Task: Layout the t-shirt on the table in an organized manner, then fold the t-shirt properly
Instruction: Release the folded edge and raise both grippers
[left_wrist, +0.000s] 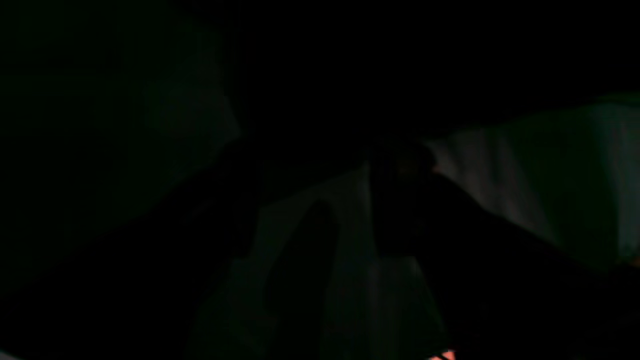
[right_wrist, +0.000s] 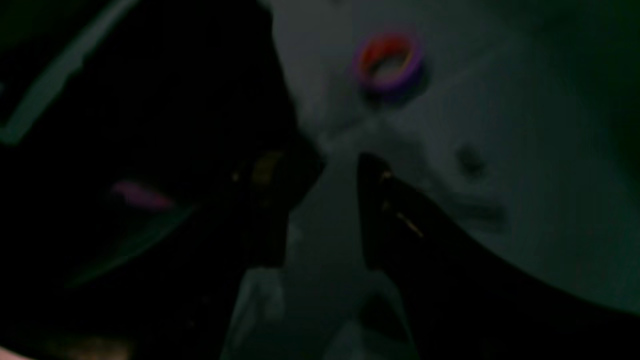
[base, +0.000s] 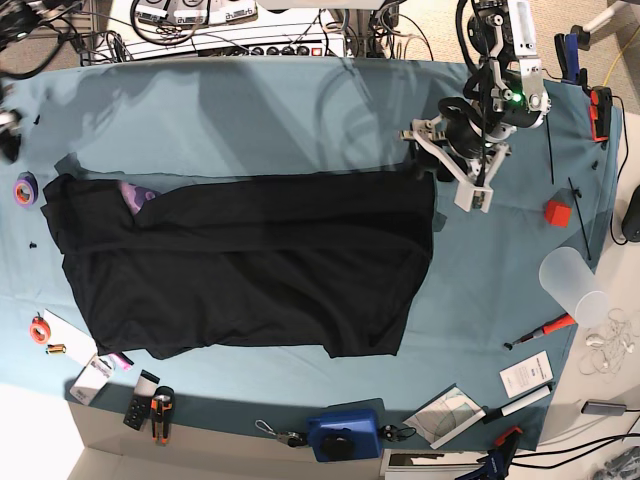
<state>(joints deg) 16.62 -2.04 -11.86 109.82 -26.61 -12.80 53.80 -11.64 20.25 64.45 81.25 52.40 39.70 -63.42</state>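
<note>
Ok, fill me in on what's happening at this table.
A two-armed robot is working on a black t-shirt spread across the teal table, a bit of purple print showing at one corner. The left tool hovers at the shirt's edge. The right tool stands open beside the cloth, near a roll of purple tape. No finished fold yet.
</note>
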